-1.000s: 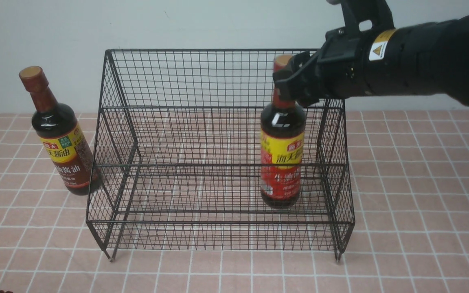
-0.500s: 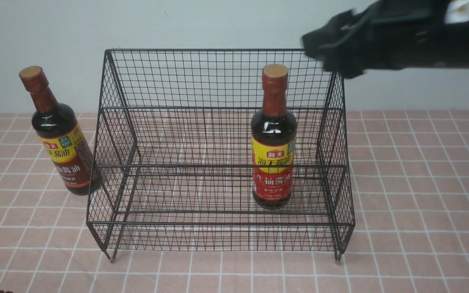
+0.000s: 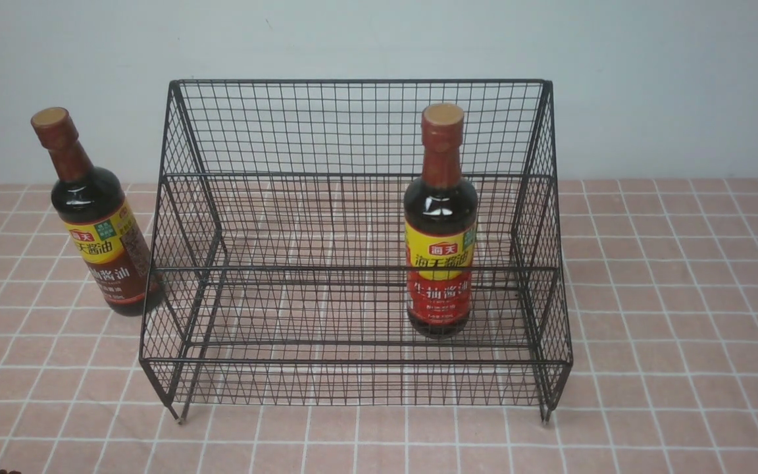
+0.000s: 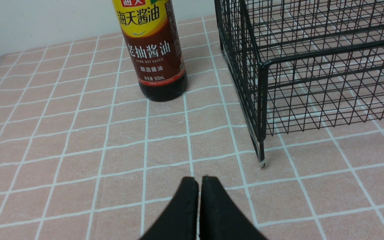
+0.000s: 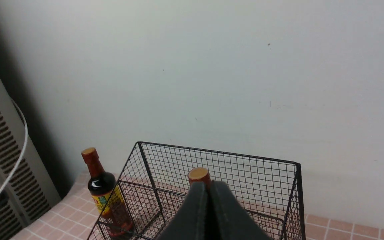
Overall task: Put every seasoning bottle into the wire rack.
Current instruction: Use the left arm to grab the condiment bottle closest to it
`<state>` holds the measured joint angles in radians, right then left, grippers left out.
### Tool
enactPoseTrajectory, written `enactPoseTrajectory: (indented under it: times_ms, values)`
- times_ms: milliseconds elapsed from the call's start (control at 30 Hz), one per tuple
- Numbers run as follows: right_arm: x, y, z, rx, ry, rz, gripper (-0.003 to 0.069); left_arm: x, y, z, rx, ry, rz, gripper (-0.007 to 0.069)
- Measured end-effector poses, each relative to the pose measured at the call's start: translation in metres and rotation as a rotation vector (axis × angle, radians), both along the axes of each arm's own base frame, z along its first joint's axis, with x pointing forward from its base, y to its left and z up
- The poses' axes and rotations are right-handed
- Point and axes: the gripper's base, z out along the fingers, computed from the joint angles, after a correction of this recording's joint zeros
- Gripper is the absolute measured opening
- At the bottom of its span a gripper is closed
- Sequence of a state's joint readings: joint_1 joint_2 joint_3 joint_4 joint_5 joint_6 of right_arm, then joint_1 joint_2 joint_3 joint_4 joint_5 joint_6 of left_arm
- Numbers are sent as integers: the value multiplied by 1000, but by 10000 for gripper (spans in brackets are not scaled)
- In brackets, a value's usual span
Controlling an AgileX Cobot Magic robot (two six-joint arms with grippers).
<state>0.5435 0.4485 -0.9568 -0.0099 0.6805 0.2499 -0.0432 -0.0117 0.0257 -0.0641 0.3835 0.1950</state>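
Front view: the red-label bottle (image 3: 440, 263) stands upright inside the wire rack (image 3: 287, 174), towards its right side. The brown-label bottle (image 3: 99, 230) stands just outside the rack's left wall. Left gripper (image 4: 198, 181) jaws pressed together, right gripper (image 5: 208, 186) jaws together too, both empty.

Left jaws: two smooth matte-black fingers (image 4: 182, 213), tapering to rounded tips. Right jaws: same shape, dark grey fingers (image 5: 196, 213).
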Motion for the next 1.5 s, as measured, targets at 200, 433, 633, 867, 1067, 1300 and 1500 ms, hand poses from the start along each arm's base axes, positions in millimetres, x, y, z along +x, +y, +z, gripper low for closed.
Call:
enactPoseTrajectory:
  times_ms: [200, 433, 633, 867, 1067, 1300, 1500]
  values:
    - [-21, -12, -47, 12, -19, 1, -12, 0, 0, 0, 0, 0, 0, -7]
    - [-26, -16, -87, -5, -2, -2, -12, 0, 0, 0, 0, 0, 0, -7]
    - [-12, -11, -119, -87, 24, -48, -12, 0, 0, 0, 0, 0, 0, -7]
    - [11, -16, -196, -192, 78, -340, -13, 0, 0, 0, 0, 0, 0, -7]
    - [15, -23, -256, -228, 176, -469, -13, 0, 0, 0, 0, 0, 0, -7]
    - [13, -25, -258, -221, 156, -492, -13, 0, 0, 0, 0, 0, 0, -7]
    - [12, -25, -258, -220, 153, -493, -13, 0, 0, 0, 0, 0, 0, -7]
